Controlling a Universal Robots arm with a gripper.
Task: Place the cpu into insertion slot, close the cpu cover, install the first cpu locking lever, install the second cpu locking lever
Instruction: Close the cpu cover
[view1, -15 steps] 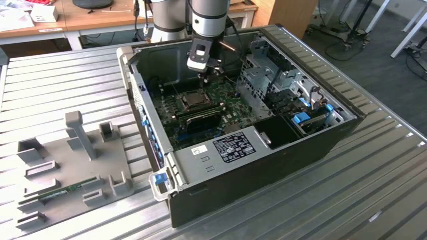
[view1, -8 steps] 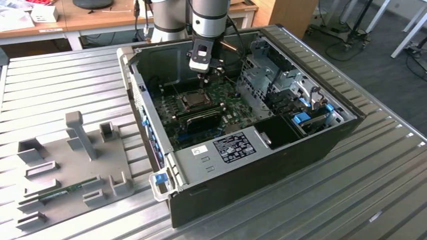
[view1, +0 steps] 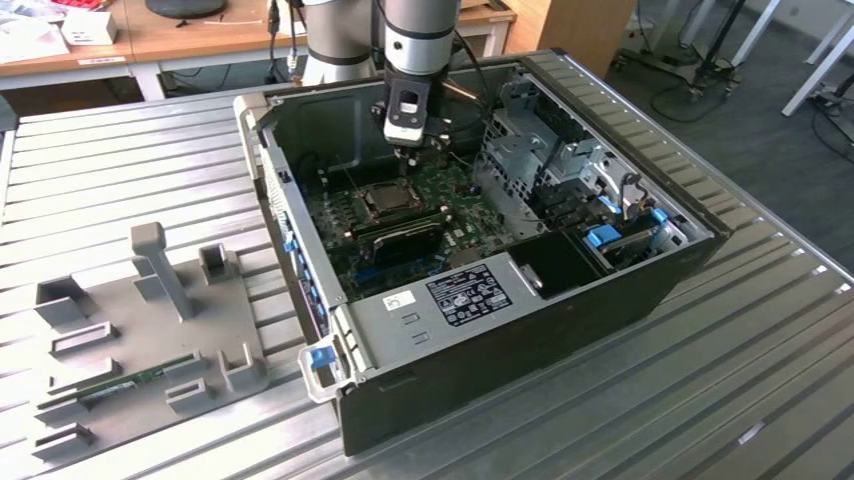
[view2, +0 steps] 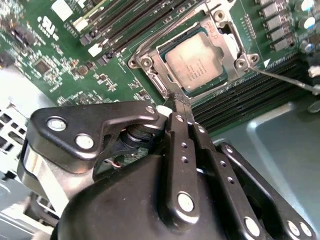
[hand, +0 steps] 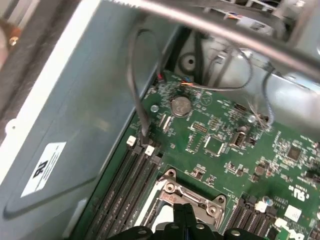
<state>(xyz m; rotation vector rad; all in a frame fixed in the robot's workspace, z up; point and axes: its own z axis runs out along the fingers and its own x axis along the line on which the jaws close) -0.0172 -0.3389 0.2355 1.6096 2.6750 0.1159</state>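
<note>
Cpu (view2: 196, 62) lies in the insertion slot (view2: 162, 82), just beyond the closed claw (view2: 180, 101).

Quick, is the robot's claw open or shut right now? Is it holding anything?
Gripper: shut, holding nothing I can see, tips at the edge of the cpu cover.

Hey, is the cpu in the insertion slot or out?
In: in the second wrist view the cpu lies flat inside the insertion slot, grey top up.
</note>
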